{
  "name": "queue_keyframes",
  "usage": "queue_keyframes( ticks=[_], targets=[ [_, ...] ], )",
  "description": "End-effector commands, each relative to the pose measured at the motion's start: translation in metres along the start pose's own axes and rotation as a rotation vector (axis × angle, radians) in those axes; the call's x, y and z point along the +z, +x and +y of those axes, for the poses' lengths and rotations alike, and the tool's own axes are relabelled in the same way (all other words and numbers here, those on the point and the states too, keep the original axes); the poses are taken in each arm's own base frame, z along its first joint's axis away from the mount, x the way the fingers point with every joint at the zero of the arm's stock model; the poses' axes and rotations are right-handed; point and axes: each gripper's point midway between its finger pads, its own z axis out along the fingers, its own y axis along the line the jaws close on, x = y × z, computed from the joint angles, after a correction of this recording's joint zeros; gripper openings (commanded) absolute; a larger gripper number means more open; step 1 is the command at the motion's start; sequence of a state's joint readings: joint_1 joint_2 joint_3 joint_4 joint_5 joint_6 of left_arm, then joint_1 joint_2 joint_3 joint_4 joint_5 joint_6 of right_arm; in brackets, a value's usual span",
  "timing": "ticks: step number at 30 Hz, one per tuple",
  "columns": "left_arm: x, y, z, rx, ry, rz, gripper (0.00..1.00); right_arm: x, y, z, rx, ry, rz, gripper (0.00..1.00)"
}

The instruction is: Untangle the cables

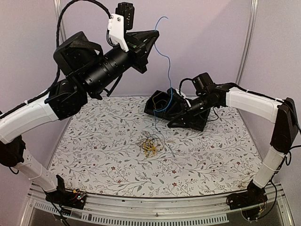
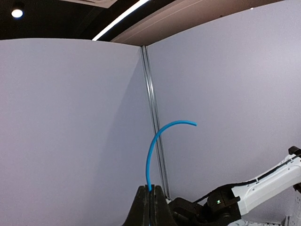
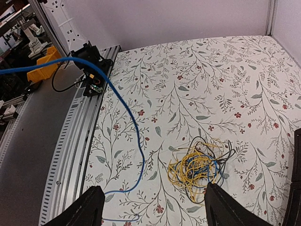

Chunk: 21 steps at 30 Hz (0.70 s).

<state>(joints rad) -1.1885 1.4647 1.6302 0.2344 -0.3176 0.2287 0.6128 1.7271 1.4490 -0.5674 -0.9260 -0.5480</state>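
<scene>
A tangle of yellow, blue and black cables (image 1: 150,145) lies in the middle of the flowered table (image 1: 103,155). My left gripper (image 1: 156,33) is raised high above the table, shut on one blue cable (image 1: 168,66). A short end of that blue cable (image 2: 157,141) curls up past the shut fingertips (image 2: 150,189). The rest hangs down past my right gripper (image 1: 159,104) to the table. My right gripper (image 3: 155,209) stands open above the table with nothing gripped. In the right wrist view the blue cable (image 3: 134,127) trails by its left finger (image 3: 89,207), and the tangle (image 3: 200,167) lies near its right finger.
An aluminium rail (image 1: 155,207) runs along the table's near edge, with the arm bases (image 3: 91,70) bolted to it. Grey walls (image 1: 202,42) close the back and sides. A yellow bin (image 3: 42,66) sits off the table beyond the rail.
</scene>
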Motion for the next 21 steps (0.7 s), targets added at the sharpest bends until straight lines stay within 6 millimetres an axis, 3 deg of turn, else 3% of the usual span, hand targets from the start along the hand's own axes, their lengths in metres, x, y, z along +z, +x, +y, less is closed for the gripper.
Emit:
queue_keyframes(
  ticks=[1, 6, 15, 21],
  targets=[
    [0.001, 0.015, 0.023, -0.143, -0.036, 0.016, 0.0, -0.028, -0.007, 0.014, -0.01, -0.053, -0.05, 0.78],
    [0.002, 0.032, 0.03, -0.178, -0.035, 0.044, 0.0, -0.042, -0.035, 0.033, -0.079, -0.093, -0.117, 0.82],
    [0.001, 0.041, 0.029, -0.216, -0.036, 0.05, 0.0, -0.037, -0.082, 0.043, -0.06, -0.18, -0.202, 0.88],
    [-0.001, 0.044, 0.031, -0.231, -0.045, 0.045, 0.0, -0.029, -0.104, 0.028, 0.013, -0.164, -0.241, 0.87]
  ],
)
